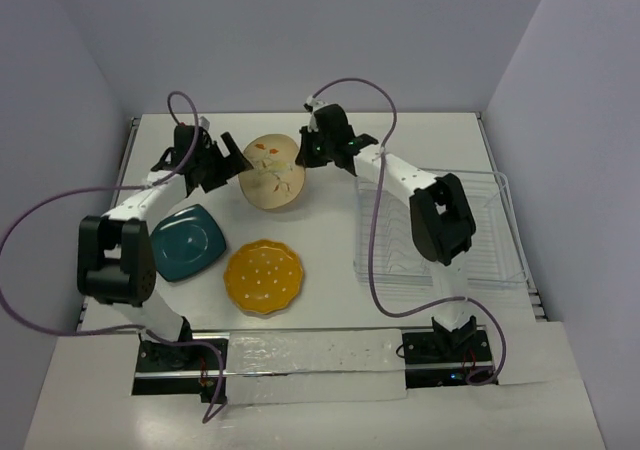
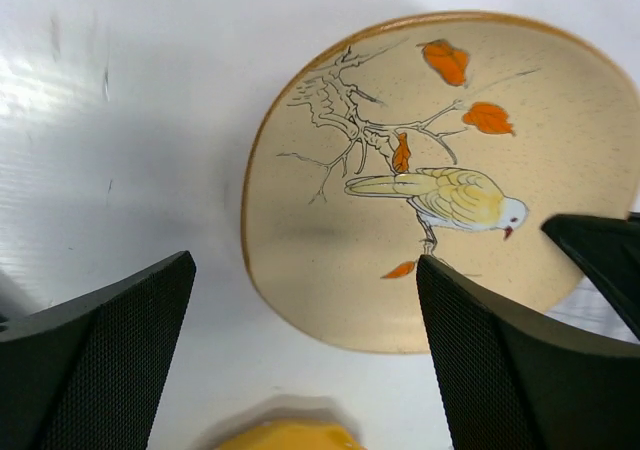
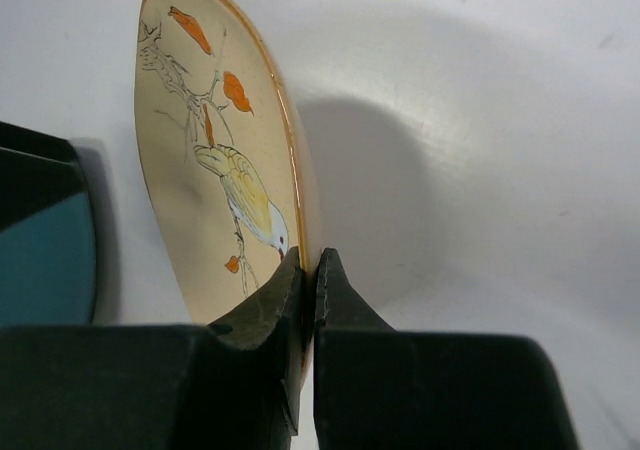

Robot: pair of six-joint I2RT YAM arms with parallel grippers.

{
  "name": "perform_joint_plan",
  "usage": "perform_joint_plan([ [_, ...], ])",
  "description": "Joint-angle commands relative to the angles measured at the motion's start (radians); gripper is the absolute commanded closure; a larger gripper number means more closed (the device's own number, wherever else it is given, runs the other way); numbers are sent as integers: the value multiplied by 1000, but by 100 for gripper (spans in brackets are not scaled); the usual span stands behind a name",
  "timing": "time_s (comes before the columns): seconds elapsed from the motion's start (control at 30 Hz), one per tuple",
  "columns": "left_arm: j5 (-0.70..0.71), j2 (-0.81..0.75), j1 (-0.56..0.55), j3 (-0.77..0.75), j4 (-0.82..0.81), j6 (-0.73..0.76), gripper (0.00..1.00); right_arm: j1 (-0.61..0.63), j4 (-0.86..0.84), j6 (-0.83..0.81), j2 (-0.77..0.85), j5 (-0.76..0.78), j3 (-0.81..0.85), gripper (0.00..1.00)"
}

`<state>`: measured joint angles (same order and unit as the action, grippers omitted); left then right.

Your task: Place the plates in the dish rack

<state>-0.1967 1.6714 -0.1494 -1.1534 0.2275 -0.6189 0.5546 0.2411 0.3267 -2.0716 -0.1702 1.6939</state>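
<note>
Cream plate (image 3: 215, 170) hangs tilted in the air, well left of the rack (image 1: 495, 240), rim pinched by my right gripper (image 3: 305, 270); my left gripper (image 2: 305, 270) is spread beside it. I'd hold firm and carry it edge-on into a slot.

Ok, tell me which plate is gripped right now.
The cream plate with the bird print: the right gripper pinches its rim. The teal plate and yellow plate lie flat, ungripped.

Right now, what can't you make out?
Top external: dish rack slots, wires too faint; right arm covers left side.
Top external: left edge of teal plate, behind left arm.
Left wrist: yellow plate, cut off by bottom edge.
Right wrist: rim of cream plate inside right end effector.
</note>
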Motion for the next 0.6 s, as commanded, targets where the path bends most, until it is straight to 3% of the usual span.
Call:
perform_joint_plan([
  [0.0,96,-232,1,-39,21,-10,1,-27,-151,-215,272,21,77,100],
  [0.27,283,-431,1,51,122,-28,1,-88,-108,-862,636,-14,-81,100],
  [0.4,398,-513,1,86,164,-48,1,-228,-16,-1133,862,-220,-207,100],
  [0.47,423,-548,2,117,159,-54,1,-333,149,-1221,909,-271,-175,100],
  [0.57,465,-568,2,114,179,-62,1,-379,294,-1391,910,-184,-121,100],
])
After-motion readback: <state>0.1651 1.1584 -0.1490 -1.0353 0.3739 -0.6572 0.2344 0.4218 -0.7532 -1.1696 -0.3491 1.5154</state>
